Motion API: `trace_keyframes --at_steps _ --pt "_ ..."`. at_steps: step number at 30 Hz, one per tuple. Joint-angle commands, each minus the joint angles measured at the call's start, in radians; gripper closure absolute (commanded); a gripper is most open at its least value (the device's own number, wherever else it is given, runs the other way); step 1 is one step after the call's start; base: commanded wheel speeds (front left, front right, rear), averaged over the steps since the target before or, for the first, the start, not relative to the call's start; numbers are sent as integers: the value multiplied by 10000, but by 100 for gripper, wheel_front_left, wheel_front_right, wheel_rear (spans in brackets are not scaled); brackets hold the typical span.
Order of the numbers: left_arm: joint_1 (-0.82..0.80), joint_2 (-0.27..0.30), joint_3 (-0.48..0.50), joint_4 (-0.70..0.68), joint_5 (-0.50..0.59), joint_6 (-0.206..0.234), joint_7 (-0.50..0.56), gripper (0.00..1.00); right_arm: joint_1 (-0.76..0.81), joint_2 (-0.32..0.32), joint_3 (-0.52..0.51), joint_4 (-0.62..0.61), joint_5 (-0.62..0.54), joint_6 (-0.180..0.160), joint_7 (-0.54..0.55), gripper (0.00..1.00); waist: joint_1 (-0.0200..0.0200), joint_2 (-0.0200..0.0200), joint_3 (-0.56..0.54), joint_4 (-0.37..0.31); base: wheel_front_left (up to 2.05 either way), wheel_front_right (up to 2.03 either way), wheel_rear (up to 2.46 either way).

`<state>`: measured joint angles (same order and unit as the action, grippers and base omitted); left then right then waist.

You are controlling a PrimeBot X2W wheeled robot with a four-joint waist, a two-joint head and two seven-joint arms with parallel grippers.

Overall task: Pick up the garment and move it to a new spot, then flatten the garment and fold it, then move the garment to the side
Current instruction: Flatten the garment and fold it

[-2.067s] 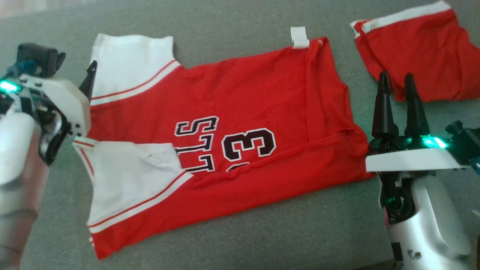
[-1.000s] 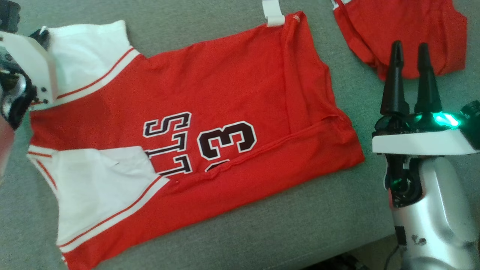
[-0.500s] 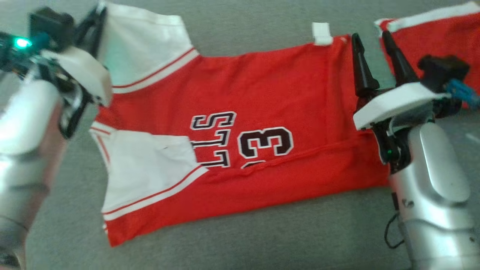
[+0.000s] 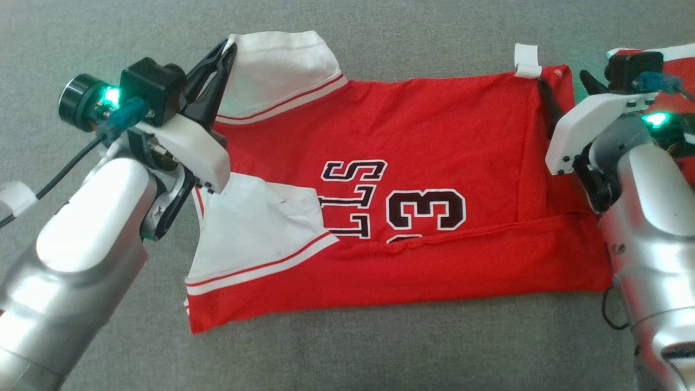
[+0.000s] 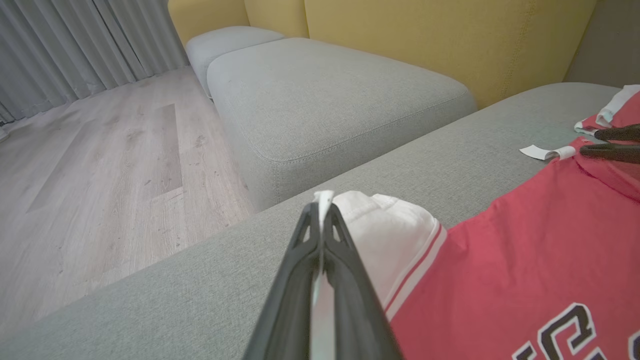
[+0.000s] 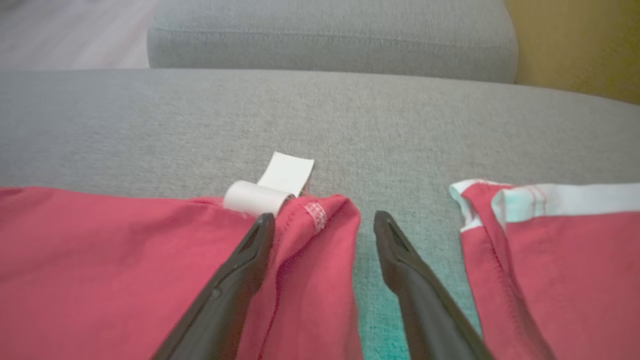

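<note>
Red-and-white cloth jersey (image 4: 434, 136), part-folded.
Your left tool (image 5: 322, 212) pinched its white sleeve (image 5: 385, 235); right tool (image 6: 324, 218) stood open astride the hem.

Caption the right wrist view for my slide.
Open right gripper straddling the hem corner of a red jersey on a grey fabric sofa.

We see a red jersey (image 4: 434, 136) with black-and-white lettering, spread flat on the grey cushion (image 4: 380, 353). Its near long edge is folded over up to the lettering, with the white near sleeve (image 4: 255, 233) on top. The tip of the white far sleeve (image 4: 277, 70) is clamped in the left gripper (image 4: 228, 48). We spot a white tag (image 4: 528, 61) at the far right corner.
</note>
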<state>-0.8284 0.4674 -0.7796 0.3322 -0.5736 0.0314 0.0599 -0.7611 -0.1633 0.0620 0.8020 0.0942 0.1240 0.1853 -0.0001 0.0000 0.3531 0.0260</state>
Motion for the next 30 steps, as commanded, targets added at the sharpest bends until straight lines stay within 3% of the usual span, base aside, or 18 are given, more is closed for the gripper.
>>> trace_keyframes --at_steps 1,7,14,15,16,30 --pt "-258 492 380 -437 16 114 71 100 -444 -86 223 48 -67 67 50 0 1 0 53 32 0 0 0" --pt "-232 630 371 -774 7 212 234 100 -915 -331 543 1144 -224 67 305 0 1 0 154 54 0 0 0" --pt "-249 738 396 -837 -50 273 305 100 -1415 -284 1112 1950 109 67 -200 0 1 0 180 -9 0 0 0" --pt "-253 759 406 -816 -59 277 301 100 -1475 -264 1278 2026 233 67 -218 80 1 0 179 -28 0 0 0" --pt "-262 782 416 -784 -65 281 296 100 -1541 -282 1470 2070 334 67 -259 100 1 0 175 -51 0 0 0" --pt "-1526 969 964 871 171 393 -537 100 -2915 -547 2243 1094 3410 67 -1850 100 1 0 356 -490 0 0 0"
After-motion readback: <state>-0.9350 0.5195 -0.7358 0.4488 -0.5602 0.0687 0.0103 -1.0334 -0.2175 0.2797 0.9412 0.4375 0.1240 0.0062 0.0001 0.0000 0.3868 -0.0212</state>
